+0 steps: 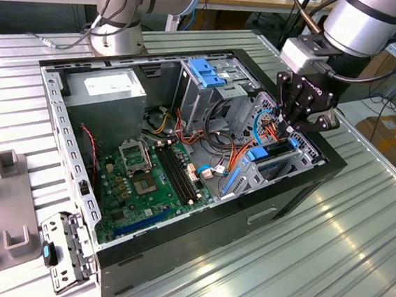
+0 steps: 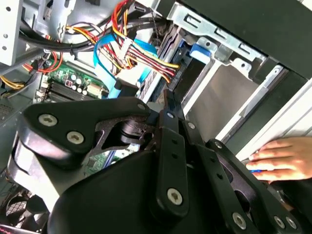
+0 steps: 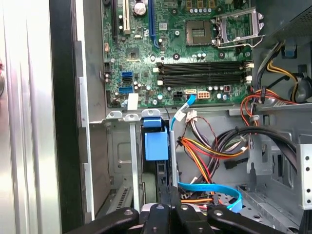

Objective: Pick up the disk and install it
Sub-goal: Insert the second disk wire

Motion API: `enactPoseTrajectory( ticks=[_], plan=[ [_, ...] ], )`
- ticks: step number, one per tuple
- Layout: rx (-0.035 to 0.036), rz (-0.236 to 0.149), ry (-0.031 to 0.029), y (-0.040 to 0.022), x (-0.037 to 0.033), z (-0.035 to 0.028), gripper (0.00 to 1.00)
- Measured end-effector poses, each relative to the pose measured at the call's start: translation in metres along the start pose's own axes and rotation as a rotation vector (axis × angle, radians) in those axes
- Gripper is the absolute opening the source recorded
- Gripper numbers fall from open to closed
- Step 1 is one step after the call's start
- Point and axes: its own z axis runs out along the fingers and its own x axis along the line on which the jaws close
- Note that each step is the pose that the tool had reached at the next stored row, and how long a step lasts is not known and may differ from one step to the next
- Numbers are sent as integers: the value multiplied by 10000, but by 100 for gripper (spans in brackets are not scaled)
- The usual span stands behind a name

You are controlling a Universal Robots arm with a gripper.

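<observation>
Exterior view: an open computer case [image 1: 173,258] is laid on its side on a ribbed metal table [image 1: 326,273], with its interior exposed from above. The motherboard [image 1: 146,178] is seated on the case floor. A grey power supply [image 1: 109,91] is mounted in the corner of the case nearest the arm's base. A silver drive cage with a blue plastic cap [image 1: 209,72] is fitted along the far wall of the case.

The gripper [image 1: 292,133] is lowered into the drive bay at the end of the case on the exterior view's right. The disk [image 1: 275,161] is located in that bay, stood on edge, with a blue side rail visible along it. The gripper's tips are positioned at the upper edge of the disk.

In the second wrist view, the gripper [image 2: 168,105] is presented with its two fingers drawn together at the tips. Contact with the disk cannot be confirmed. A bundle of red, yellow and black wires [image 2: 141,53] is routed just beyond the tips. A person's hand [image 2: 280,158] is held over the metal table, clear of the case.

In the first wrist view, the gripper [image 3: 168,195] is placed above a bay slot that holds a blue plastic block [image 3: 156,144]. A blue flat cable [image 3: 214,190] is run beside the fingers.
</observation>
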Motion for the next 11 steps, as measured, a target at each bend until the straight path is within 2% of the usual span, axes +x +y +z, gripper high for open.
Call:
enactPoseTrajectory(
  ticks=[3, 7, 11],
  plan=[
    [0, 2, 4, 1, 0, -13, 11],
    [0, 2, -2, 4, -9, -170, 11],
    [0, 2, -6, 6, -32, -275, 11]
  ],
)
